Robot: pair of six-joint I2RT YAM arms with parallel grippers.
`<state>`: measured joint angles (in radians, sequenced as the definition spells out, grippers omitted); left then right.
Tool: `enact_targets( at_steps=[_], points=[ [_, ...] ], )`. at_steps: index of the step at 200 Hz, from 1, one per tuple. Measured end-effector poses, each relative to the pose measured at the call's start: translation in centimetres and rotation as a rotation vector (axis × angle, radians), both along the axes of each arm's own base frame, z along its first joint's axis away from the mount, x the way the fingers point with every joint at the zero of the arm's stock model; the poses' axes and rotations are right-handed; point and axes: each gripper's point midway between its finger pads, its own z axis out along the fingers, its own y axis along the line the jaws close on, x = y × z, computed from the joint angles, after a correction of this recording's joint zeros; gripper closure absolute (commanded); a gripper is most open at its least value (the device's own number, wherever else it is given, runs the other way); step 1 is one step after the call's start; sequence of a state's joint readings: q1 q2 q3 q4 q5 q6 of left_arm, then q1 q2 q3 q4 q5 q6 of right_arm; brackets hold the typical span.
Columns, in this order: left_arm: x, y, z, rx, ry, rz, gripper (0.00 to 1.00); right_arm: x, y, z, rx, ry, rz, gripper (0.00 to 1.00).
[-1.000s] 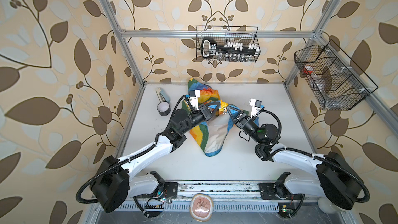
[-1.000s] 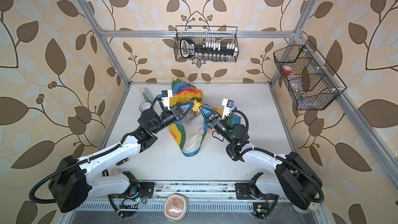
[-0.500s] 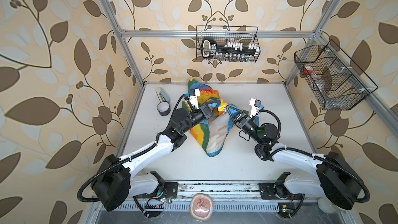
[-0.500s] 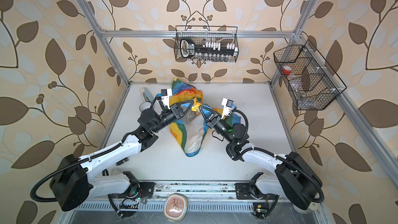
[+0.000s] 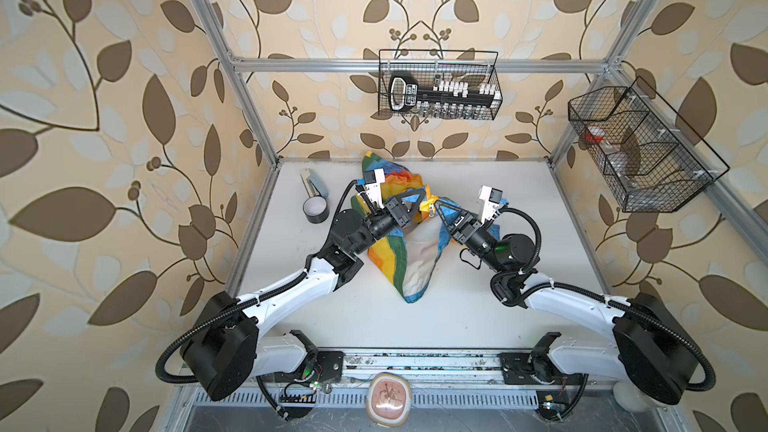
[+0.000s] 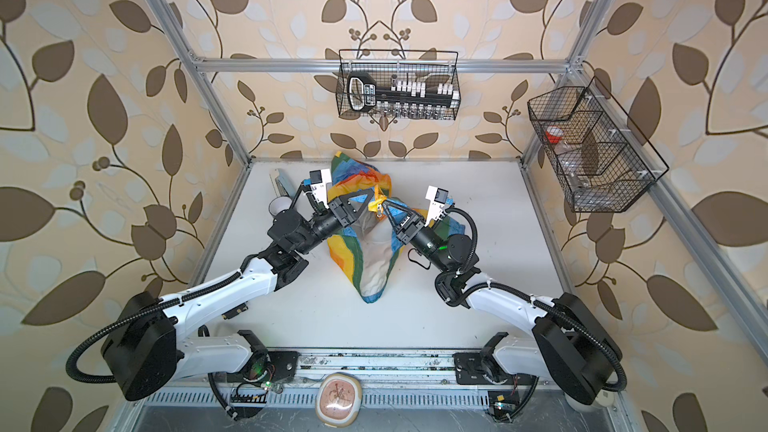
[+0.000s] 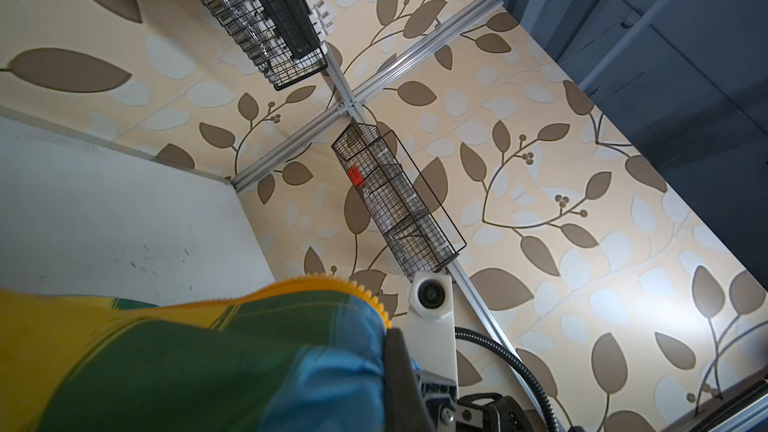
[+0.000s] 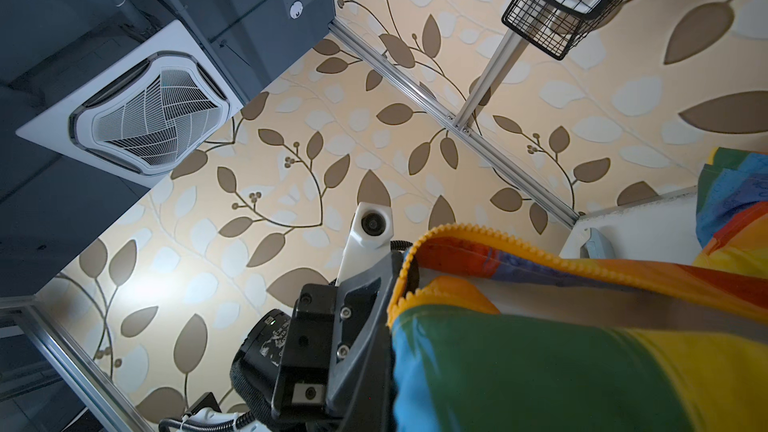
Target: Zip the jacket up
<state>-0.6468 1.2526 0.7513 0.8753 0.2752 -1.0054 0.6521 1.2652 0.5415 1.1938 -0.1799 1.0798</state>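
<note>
The white counter (image 5: 465,317) sits inside an aluminium frame (image 5: 415,65), closed on three sides by beige walls (image 5: 124,118) papered with brown leaves. In the left wrist view, faint dark scuffs (image 7: 145,259) mark its surface. A back basket (image 5: 438,95) of black wire hangs at 12 o'clock, and a side basket (image 5: 640,151) at 2 o'clock. A tape roll (image 5: 316,210) lies at 10 o'clock.

The jacket (image 5: 415,272) lies mid-counter, reaching toward 12 o'clock, front gaping and white lining showing. The left tool (image 5: 424,201) and right tool (image 5: 437,206) are each pinched narrow on an edge of its orange zipper (image 8: 457,229), tips nearly meeting, with the cloth raised there. A ceiling vent (image 8: 153,114) shows in the right wrist view.
</note>
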Motion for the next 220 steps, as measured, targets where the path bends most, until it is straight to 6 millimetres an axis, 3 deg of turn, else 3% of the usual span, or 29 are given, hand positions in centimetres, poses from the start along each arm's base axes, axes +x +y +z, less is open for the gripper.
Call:
enact_targets(
  at_steps=[85,220],
  points=[
    [0.0,0.4,1.0,-0.041,-0.013,0.011,1.0,-0.1,-0.2,0.1,-0.008,0.002,-0.008,1.0],
    [-0.2,0.1,0.8,-0.045,-0.003,-0.001,1.0,0.1,-0.4,1.0,-0.024,-0.03,-0.035,1.0]
  ],
)
